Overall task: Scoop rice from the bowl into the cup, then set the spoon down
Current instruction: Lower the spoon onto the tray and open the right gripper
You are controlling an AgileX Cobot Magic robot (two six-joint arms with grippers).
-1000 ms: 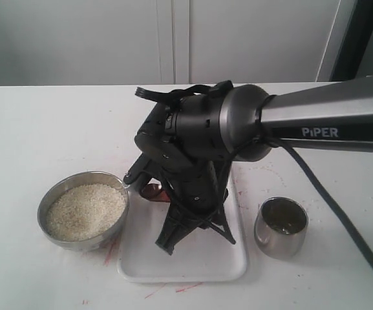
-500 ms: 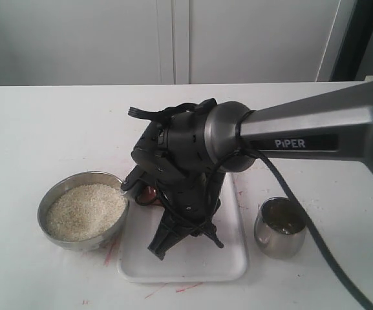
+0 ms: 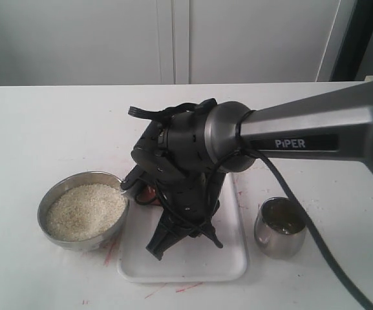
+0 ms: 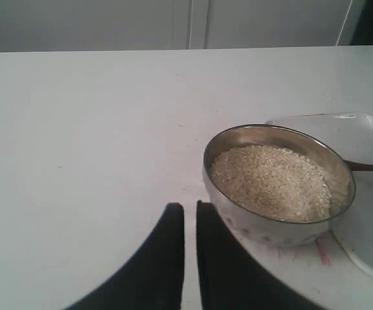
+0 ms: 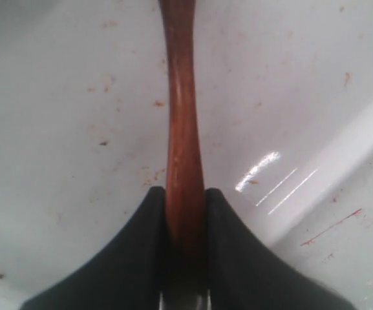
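Bowl well filled with rice, just beside tray edge, cup apart on tray's far side, contents unclear, my right gripper clamped on spoon handle over tray, my left gripper fingers nearly together, empty, back from bowl, bare table around.

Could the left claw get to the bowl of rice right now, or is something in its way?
Probably yes. The left claw is held up and back from the bowl, with only bare table between them. The right arm is over the tray, off to one side.

Bright diffuse light; glare on tray
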